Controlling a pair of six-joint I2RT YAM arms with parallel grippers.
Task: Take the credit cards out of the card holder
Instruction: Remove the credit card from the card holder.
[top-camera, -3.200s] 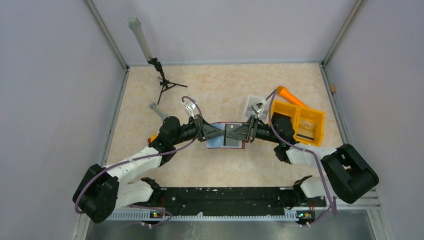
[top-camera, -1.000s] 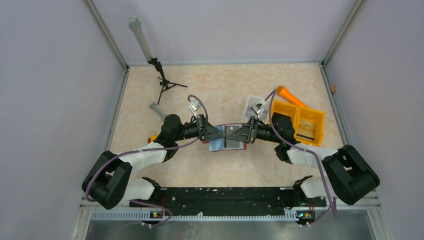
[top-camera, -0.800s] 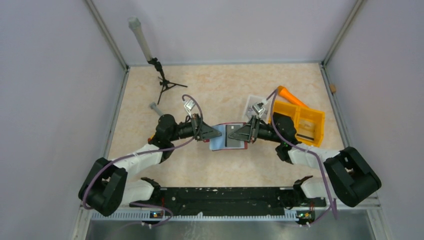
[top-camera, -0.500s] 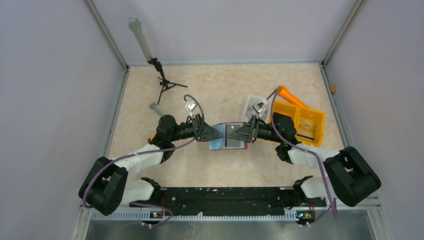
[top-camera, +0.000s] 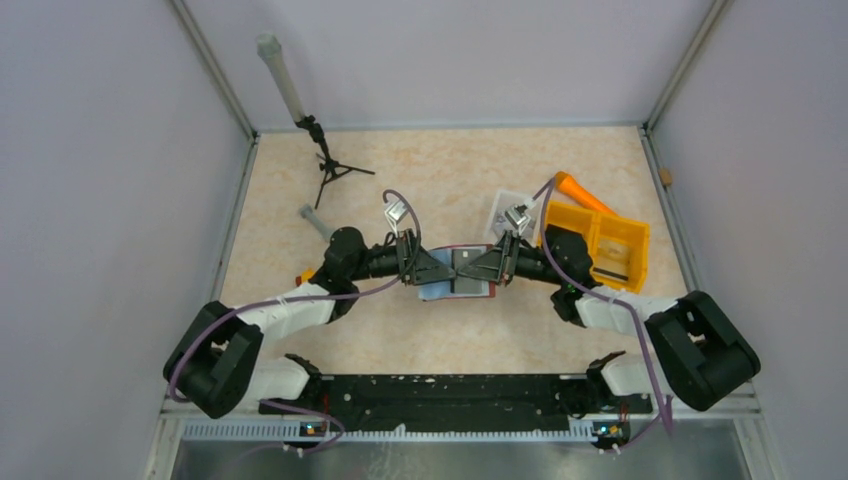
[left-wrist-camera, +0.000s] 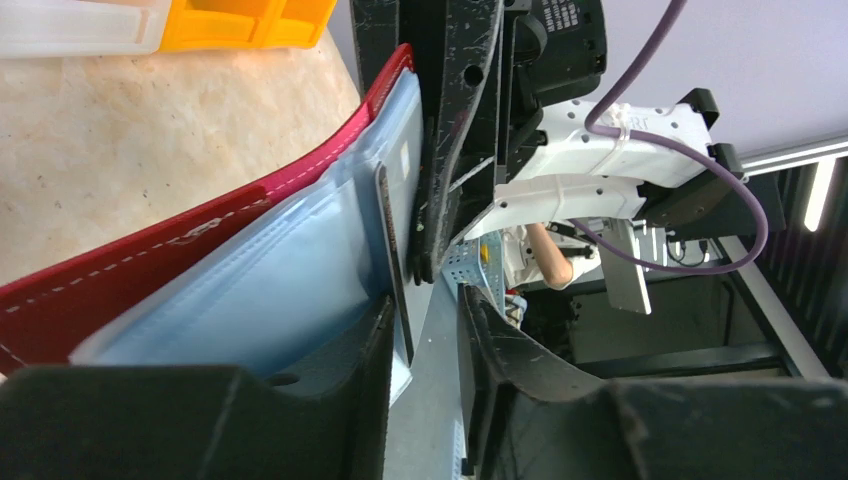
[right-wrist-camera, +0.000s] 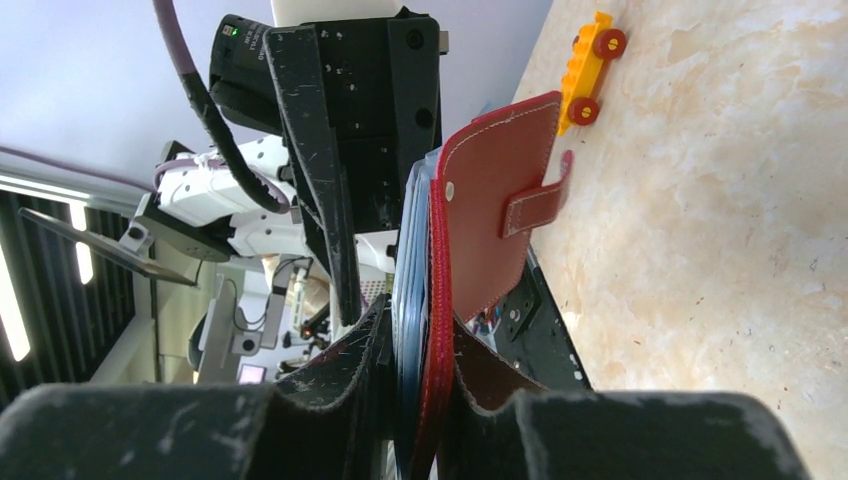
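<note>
Two arms meet mid-surface (top-camera: 440, 170) at the card holder (right-wrist-camera: 487, 190), which is held roughly flat in the air. Right gripper (right-wrist-camera: 425, 330) is clamped on its red cover and sleeves. Left gripper (left-wrist-camera: 428, 300) has jaws apart, straddling a credit card (left-wrist-camera: 390, 235) edge poking from a sleeve. Step looks like card extraction. Next, likely: pinch the card, pull straight out.

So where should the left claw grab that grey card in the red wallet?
Best by the thin bare edge of the card, where it stands out of the pale sleeve. It sits edge-on, so one finger goes on each flat face, coming from the left arm's side, opposite the right gripper clamping the card holder. The left gripper looks open astride that edge.
</note>
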